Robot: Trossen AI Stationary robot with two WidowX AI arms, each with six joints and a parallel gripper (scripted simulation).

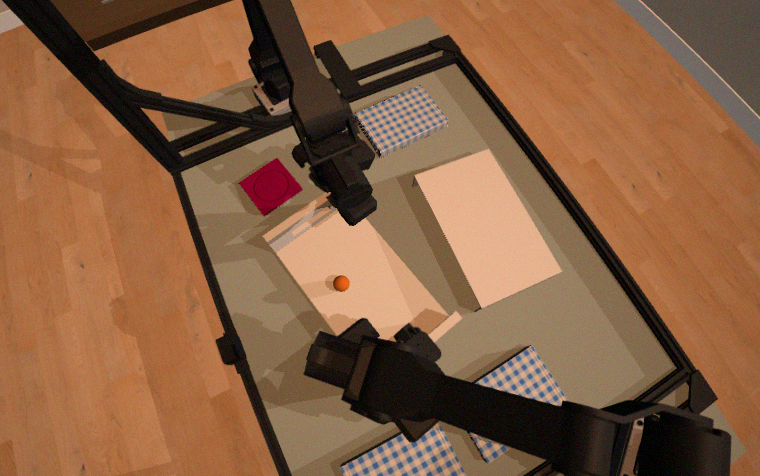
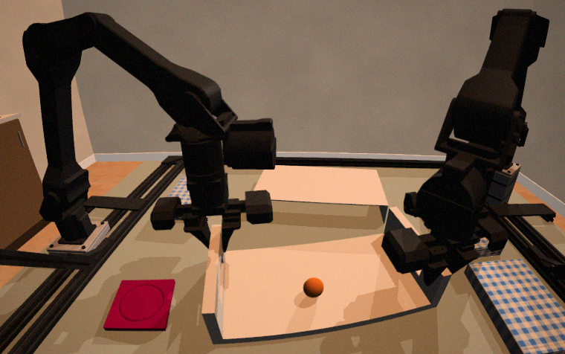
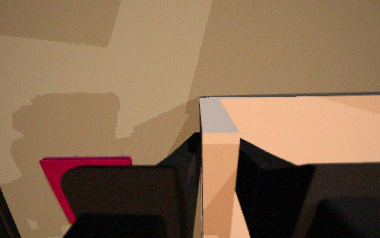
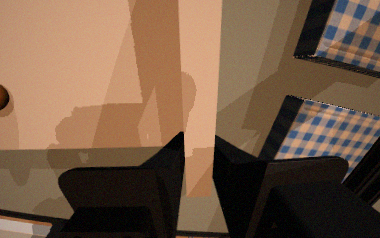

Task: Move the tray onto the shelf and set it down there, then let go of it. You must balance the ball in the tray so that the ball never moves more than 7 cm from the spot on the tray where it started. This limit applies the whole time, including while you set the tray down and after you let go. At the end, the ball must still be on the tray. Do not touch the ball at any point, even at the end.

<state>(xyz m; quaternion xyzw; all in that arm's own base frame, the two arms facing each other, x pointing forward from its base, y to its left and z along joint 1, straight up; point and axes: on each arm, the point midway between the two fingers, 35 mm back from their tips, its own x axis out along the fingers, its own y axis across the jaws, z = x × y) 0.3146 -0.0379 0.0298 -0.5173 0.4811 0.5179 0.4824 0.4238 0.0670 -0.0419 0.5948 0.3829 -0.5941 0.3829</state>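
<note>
Tray (image 1: pixel 358 246) (image 2: pixel 266 271) (image 3: pixel 310 130) (image 4: pixel 75 60): on the surface (image 1: pixel 583 330) (image 2: pixel 187 291), off the shelf. Raised wall at its left end and another at its right end.

Left gripper (image 1: pixel 332 206) (image 2: pixel 217 248) (image 3: pixel 219 139): closed on the tray's left wall, one finger on either side, pointing down. Right gripper (image 1: pixel 395 342) (image 2: pixel 441 277) (image 4: pixel 199 136): closed on the right wall in the same way.

Ball (image 1: pixel 341 283) (image 2: pixel 313 287) (image 4: pixel 3 97): orange, on the tray floor between the end walls, nearer the near edge; both grippers clear of it.

Shelf (image 1: pixel 487 229) (image 2: pixel 320 185): pale flat top, stands beyond the tray on the far side, apart from it.

Red square (image 1: pixel 270 186) (image 2: pixel 139 304) (image 3: pixel 52 177): flat on the surface, left of the tray, circle marked on top. Blue-checked blocks: one at far left (image 1: pixel 402 120) (image 2: pixel 178 192), two to the right of the tray, the nearer (image 1: pixel 406 454) (image 2: pixel 517 300) (image 4: pixel 330 132) and the farther (image 1: pixel 518 375) (image 2: pixel 488 248) (image 4: pixel 355 32).
</note>
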